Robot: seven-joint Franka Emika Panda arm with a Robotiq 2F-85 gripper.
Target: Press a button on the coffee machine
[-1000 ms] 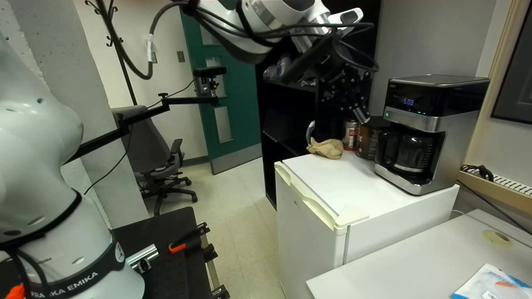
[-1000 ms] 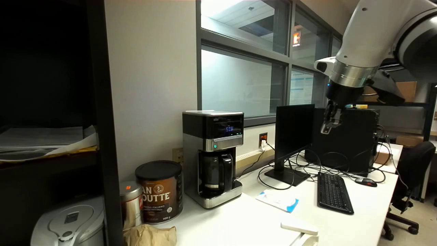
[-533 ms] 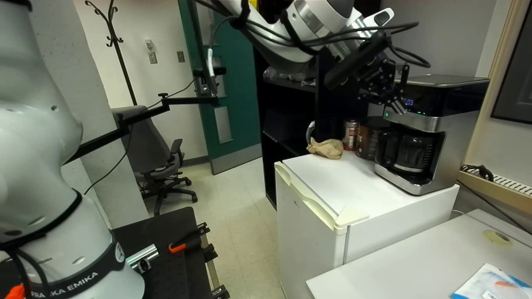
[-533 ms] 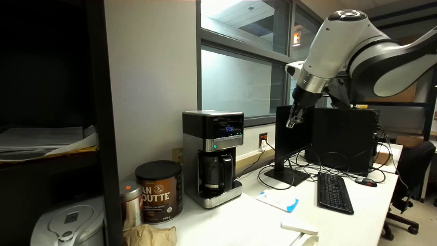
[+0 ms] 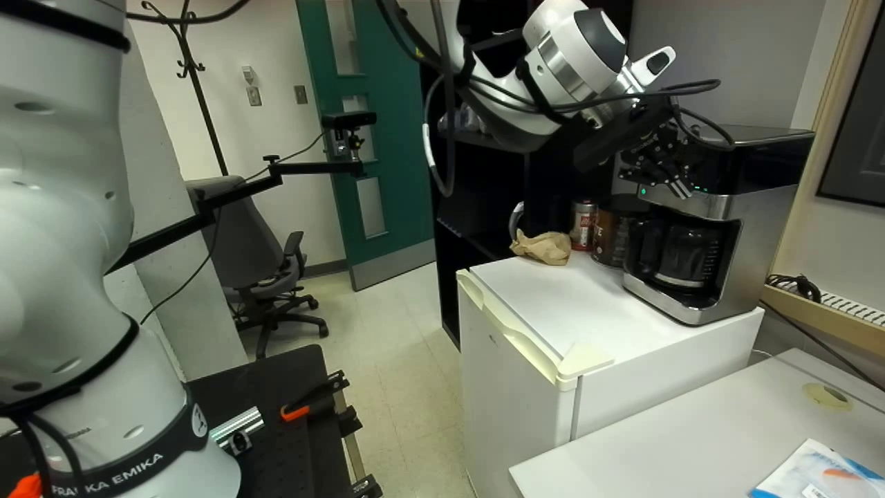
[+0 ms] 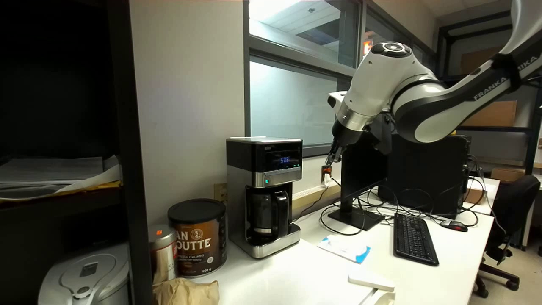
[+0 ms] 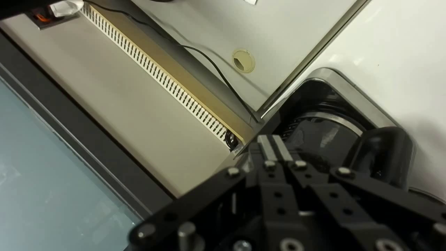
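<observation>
1. Taking as landmark the boxy black drip coffee machine [image 6: 250, 178] with silver-grey front band [image 6: 279, 176]: upright on the white fridge-like cabinet [image 5: 515, 373], facing outward, likely for easy reach to the controls.
2. On its band: small round green-lit button [image 6: 266, 181], probably power. Above that, blue clock digits [image 6: 284, 160] on the glossy black panel [image 6: 269, 157]. Powered, judging by both.
3. Nested in its front: dark glass carafe [image 6: 261, 214], presumably parked there for catching the brew.
4. Just beside it: brown cylindrical coffee can [image 6: 199, 241] with black lid, probably placed close for refills. Can't tell if touching.
5. Off its front, near, angled downward: black two-fingered gripper [image 7: 275, 148]. Apart from the panel, going by the gap visible in an exterior view.
6. With metal-tipped fingers [image 7: 267, 148] side by side, next to no gap, holding nothing; likely so as to make one stiff poking tip.
7. Guessing pre-press, given no contact. Would next need to come across squarely to the panel. No telling the intended button.
8. Watch for shoving the machine back, or slipping down onto the carafe.
</observation>
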